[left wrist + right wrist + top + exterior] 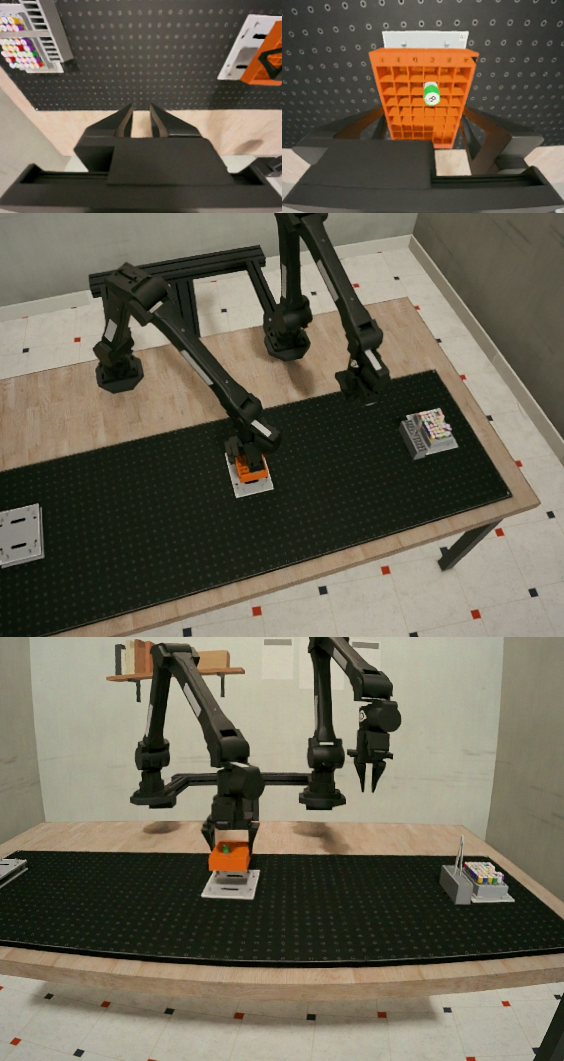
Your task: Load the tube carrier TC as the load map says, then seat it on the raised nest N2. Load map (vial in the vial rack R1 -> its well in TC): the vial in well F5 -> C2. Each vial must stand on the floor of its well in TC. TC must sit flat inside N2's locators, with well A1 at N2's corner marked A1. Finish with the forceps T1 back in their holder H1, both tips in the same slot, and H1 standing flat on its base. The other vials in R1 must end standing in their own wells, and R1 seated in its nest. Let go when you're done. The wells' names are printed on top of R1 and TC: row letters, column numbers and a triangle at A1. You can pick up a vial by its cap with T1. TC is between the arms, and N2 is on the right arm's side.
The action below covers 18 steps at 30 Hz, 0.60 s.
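Two-thirds or so of the pale wood table (60, 413) (280, 982) (52, 124) (292, 162) spread with black dotted mat (150, 513) (325, 912) (143, 48) (320, 71); below, tiled floor (300, 608) (200, 1037); behind, grey wall (40, 253) (420, 712) with shelf (175, 676). Orange TC (252, 478) (228, 862) (259, 73) (392, 53), one green-capped vial (226, 849) (432, 95) inside, clamped in right gripper (245, 453) (231, 839) (272, 64) (423, 106) above middle plate (255, 490) (250, 887) (233, 57) (425, 40). Left gripper (360, 397) (369, 788) (141, 106) aloft, fingers slightly parted, holding nothing.

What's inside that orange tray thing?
The orange carrier holds one green-and-white-capped vial. Its lower body and the well floor beneath are hidden.

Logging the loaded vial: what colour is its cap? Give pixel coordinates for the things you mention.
Green with a white top (432, 95); right wrist view.
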### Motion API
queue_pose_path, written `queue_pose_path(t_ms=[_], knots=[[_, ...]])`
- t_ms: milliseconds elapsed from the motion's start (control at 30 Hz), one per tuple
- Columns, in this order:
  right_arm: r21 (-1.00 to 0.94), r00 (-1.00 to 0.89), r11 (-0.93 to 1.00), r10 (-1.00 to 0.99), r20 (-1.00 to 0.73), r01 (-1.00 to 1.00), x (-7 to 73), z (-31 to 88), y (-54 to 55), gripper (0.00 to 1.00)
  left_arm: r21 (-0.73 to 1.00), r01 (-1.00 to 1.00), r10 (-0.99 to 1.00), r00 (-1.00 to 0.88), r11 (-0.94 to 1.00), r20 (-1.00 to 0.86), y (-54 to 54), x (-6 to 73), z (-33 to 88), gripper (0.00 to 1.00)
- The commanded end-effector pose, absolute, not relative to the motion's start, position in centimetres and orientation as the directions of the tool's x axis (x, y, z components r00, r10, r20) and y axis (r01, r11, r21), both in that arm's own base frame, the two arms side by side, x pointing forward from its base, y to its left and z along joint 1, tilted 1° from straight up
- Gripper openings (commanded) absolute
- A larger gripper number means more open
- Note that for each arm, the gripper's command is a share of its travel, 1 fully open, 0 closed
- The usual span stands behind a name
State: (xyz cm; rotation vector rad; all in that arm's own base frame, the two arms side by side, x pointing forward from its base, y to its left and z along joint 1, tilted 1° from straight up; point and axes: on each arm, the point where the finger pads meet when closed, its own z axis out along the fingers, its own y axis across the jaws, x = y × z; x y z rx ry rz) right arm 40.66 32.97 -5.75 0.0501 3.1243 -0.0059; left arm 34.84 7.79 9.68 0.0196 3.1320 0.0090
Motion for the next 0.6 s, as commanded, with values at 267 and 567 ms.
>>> queue_pose_path(t_ms=[267, 567], knots=[[0.013, -0.999, 1.0, 0.009, -0.042, 0.009, 42.1, -4.0, 30.5, 0.0, 0.016, 0.0, 0.001, -0.999, 1.0, -0.045, 8.2, 36.1, 10.9, 0.24], [0.03, -0.998, 1.0, 0.01, -0.066, 0.008, 43.9, -3.4, 29.8, 0.0, 0.016, 0.0, 0.001, -0.999, 1.0, -0.045, 8.2, 36.1, 10.9, 0.24]])
